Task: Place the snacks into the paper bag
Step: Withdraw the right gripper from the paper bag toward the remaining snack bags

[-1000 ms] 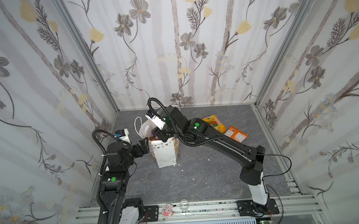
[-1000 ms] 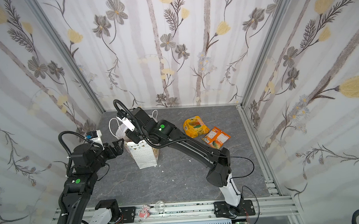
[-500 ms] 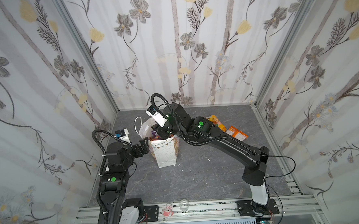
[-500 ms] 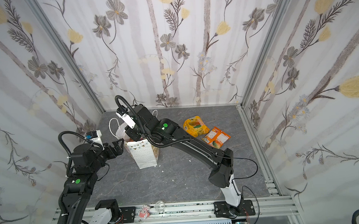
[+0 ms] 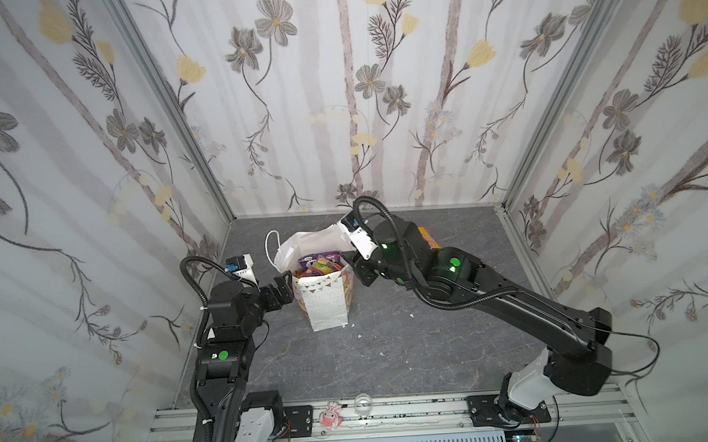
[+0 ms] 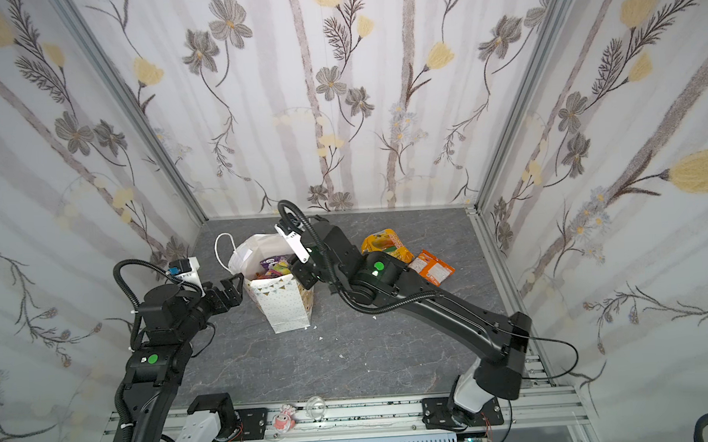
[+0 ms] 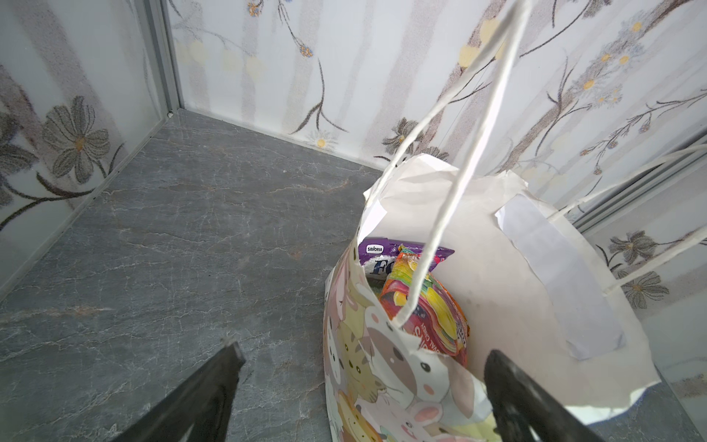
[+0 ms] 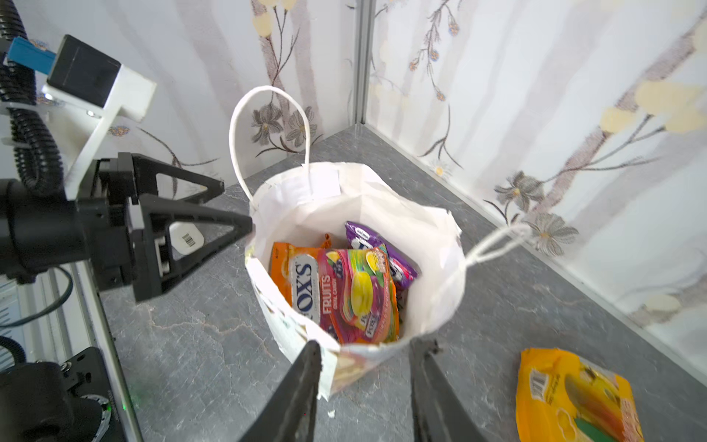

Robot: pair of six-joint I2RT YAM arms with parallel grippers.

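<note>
Inside the upright paper bag (image 8: pixel 432 248), orange, purple and FOX'S snacks (image 8: pixel 352 294).

The paper bag (image 8: pixel 382 199) is matt white paper, creased and ragged at the rim, with twisted white cord handles (image 8: pixel 497 243). The snacks (image 8: pixel 355 294) inside are glossy, crinkly plastic film, as is the yellow-orange packet (image 8: pixel 574 398) on the matt, grey, stone-veined counter (image 8: pixel 183 344). The left pincer (image 8: pixel 237 206) and right pincer (image 8: pixel 369 344) are matt black plastic. The corner post (image 8: pixel 361 57) is smooth, pale metal.
</note>
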